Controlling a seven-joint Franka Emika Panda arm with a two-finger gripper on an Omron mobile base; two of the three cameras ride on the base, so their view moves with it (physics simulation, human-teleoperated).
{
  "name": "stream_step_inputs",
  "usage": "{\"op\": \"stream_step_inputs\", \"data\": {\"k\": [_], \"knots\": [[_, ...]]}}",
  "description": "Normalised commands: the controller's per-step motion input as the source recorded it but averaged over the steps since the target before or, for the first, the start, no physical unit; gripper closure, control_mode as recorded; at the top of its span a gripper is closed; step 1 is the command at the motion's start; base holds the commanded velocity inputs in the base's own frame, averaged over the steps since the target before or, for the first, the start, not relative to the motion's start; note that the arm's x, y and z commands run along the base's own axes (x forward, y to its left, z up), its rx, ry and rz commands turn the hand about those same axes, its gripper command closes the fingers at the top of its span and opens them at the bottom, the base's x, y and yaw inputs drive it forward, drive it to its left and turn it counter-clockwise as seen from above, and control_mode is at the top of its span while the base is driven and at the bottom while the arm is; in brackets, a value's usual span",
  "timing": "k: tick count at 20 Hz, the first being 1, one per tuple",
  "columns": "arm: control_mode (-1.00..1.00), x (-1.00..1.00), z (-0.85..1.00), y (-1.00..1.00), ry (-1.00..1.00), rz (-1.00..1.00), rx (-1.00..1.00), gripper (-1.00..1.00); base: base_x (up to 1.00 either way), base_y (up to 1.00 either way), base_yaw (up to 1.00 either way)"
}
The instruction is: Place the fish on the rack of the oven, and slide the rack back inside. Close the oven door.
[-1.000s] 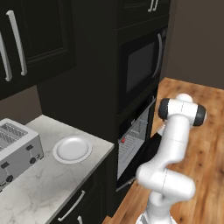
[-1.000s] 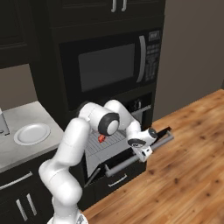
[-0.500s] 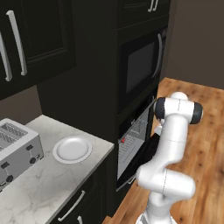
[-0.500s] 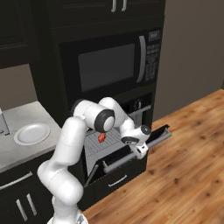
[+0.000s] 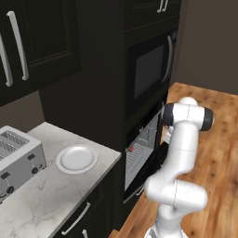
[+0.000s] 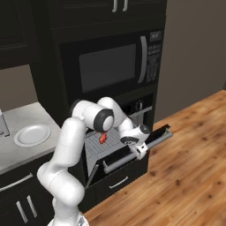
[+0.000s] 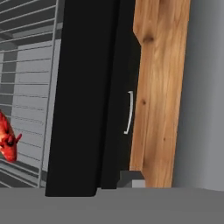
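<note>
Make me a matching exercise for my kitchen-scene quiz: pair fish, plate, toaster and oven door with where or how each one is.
Things:
1. fish
2. plate
3. toaster
4. oven door

States:
A. hanging partly open
B. lying on the oven rack
C. bare, on the counter beside the oven
D. at the counter's far left

Pairs: 1-B, 2-C, 3-D, 4-A
</note>
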Motion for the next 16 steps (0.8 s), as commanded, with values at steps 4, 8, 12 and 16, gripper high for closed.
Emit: {"op": "stream_step_inputs", "data": {"k": [4,8,12,16], "knots": [[-1.0,0.28,0.6,0.74,0.1,0.41,0.49,-1.0,0.0,0.0,0.0],[-1.0,0.42,0.58,0.98,0.08,0.38,0.34,-1.0,0.0,0.0,0.0],[-1.0,0.46,0.62,1.0,0.05,0.32,0.3,-1.0,0.0,0.0,0.0],[-1.0,0.46,0.54,1.0,0.1,0.22,0.15,-1.0,0.0,0.0,0.0]]}}
